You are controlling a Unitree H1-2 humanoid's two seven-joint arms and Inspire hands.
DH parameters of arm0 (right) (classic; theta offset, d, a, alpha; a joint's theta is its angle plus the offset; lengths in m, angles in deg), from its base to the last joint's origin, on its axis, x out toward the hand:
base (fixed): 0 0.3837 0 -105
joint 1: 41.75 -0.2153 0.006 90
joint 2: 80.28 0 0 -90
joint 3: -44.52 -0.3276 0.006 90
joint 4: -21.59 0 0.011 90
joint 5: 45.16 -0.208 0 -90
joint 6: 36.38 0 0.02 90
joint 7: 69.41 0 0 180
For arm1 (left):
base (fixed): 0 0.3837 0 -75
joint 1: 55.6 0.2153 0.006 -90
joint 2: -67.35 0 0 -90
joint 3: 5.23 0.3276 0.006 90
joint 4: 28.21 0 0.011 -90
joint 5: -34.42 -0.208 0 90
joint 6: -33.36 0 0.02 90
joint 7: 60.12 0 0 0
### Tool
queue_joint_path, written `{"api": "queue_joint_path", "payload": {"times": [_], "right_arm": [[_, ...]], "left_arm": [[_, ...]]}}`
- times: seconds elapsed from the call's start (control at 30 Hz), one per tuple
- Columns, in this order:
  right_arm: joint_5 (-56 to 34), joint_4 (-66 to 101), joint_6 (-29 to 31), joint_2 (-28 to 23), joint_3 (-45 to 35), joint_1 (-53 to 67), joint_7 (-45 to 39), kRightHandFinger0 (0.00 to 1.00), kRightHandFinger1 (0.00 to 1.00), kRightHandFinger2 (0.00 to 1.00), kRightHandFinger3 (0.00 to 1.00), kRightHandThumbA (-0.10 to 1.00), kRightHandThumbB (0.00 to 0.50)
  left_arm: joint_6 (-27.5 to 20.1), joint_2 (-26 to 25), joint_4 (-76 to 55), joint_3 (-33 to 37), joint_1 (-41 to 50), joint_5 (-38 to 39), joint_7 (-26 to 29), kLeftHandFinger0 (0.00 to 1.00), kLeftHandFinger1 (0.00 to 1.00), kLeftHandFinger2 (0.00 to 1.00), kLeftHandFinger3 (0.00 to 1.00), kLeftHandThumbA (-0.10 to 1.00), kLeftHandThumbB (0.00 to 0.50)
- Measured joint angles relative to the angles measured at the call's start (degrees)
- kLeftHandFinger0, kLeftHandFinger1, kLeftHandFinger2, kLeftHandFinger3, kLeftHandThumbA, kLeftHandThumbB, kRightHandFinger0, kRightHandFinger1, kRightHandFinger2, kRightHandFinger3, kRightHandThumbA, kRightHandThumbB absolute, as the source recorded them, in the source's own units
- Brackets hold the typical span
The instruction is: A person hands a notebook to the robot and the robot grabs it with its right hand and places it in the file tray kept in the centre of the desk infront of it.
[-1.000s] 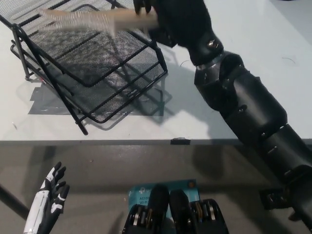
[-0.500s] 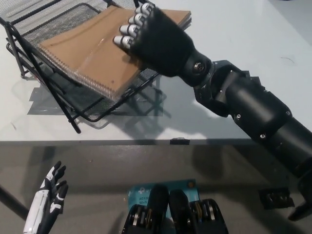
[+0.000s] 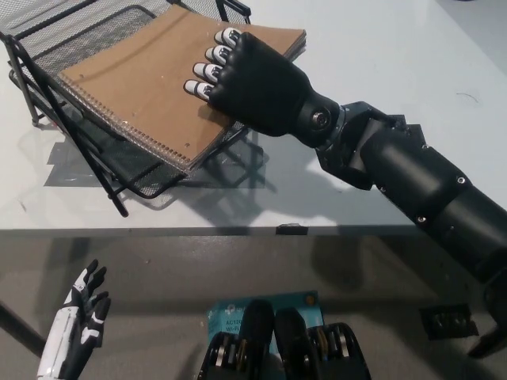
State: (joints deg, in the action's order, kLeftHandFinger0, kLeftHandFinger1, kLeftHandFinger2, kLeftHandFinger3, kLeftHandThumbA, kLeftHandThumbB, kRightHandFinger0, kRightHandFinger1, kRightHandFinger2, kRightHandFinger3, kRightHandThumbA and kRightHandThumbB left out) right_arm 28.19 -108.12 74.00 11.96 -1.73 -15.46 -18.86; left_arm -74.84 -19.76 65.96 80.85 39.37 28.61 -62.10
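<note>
My left hand (image 3: 77,328) hangs low beside me, fingers spread and empty. The black mesh file tray (image 3: 55,39) sits on the white desk (image 3: 380,63); the brown notebook (image 3: 158,79) lies across it, clutched by my right hand (image 3: 253,79).

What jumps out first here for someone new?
The black right hand, reaching in from the right, is closed on a brown spiral-bound notebook lying across the top of the black mesh file tray at upper left of the white desk. The white left hand hangs open at lower left, below the desk edge.
</note>
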Motion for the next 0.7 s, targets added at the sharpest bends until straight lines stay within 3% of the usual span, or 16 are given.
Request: {"api": "queue_joint_path", "payload": {"times": [0.23,0.27,0.33,0.4,0.43,0.5,0.57,0.7], "right_arm": [[-0.8,-9.8,-0.5,5.0,-0.6,0.0,3.6,0.0,0.0,0.0,0.01,0.55,0.038],[-1.0,-10.7,-0.5,5.5,-0.6,0.0,3.9,0.0,0.0,0.0,0.02,0.54,0.028],[-1.8,-14.7,-0.5,7.7,-1.3,-0.1,6.1,0.0,0.0,0.01,0.05,0.43,0.057],[-2.3,-16.5,-0.6,8.7,-1.7,-0.1,7.1,0.0,0.0,0.02,0.04,0.39,0.068],[-2.8,-17.9,-0.7,9.5,-2.2,-0.1,7.7,0.0,0.0,0.05,0.03,0.46,0.03],[-3.7,-19.8,-1.1,10.8,-3.3,-0.3,8.9,0.0,0.0,0.11,0.03,0.54,0.008],[-4.6,-21.3,-1.4,11.8,-4.4,-0.7,9.6,0.0,0.0,0.14,0.02,0.73,0.0],[-6.4,-23.4,-1.8,13.6,-7.0,-1.8,10.4,0.0,0.0,0.15,0.03,0.96,0.0]], "left_arm": [[0.1,0.0,0.0,0.0,0.0,0.0,0.0,0.93,1.0,1.0,1.0,0.88,0.405],[0.1,0.0,0.0,0.0,0.0,0.0,0.0,0.93,1.0,1.0,1.0,0.88,0.406],[0.1,0.0,0.0,0.0,0.0,-0.1,0.0,0.93,1.0,1.0,1.0,0.87,0.415],[0.2,0.0,0.0,0.0,0.0,-0.1,0.0,0.93,1.0,1.0,1.0,0.87,0.414],[0.2,0.0,0.0,0.0,0.0,-0.1,0.0,0.93,1.0,1.0,1.0,0.87,0.413],[0.3,0.0,0.0,0.0,0.0,-0.1,0.0,0.93,1.0,1.0,1.0,0.87,0.412],[0.4,0.0,0.0,0.0,0.0,-0.1,0.0,0.92,1.0,1.0,1.0,0.86,0.408],[0.5,0.0,0.0,0.1,0.0,-0.2,0.0,0.93,1.0,1.0,1.0,0.87,0.397]]}}
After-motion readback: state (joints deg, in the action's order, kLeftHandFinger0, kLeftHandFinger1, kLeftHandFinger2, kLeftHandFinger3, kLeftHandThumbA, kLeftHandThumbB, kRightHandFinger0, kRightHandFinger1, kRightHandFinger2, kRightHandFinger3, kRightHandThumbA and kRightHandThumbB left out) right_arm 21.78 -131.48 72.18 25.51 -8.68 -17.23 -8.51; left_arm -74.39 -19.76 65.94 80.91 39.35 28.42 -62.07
